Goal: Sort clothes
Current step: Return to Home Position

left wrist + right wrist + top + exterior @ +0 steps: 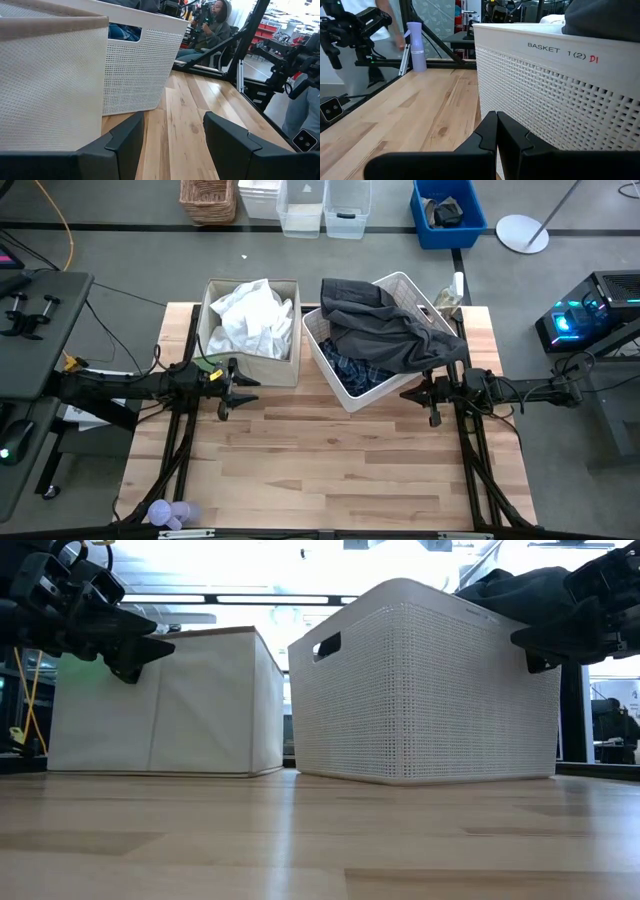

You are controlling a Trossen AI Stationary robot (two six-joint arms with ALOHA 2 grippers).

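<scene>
A dark grey garment lies heaped over the white plastic basket, part of it draped over the basket's right rim. A blue-white plaid shirt lies inside under it. White garments fill the beige fabric bin. My left gripper is open and empty in front of the bin. My right gripper is shut and empty by the basket's near right corner. The dark green garment is out of view.
A purple bottle stands at the table's near left edge. The bare wooden table stretches in front of both containers. Bins and a wicker basket stand on the floor beyond the table. A person sits past the table's right side.
</scene>
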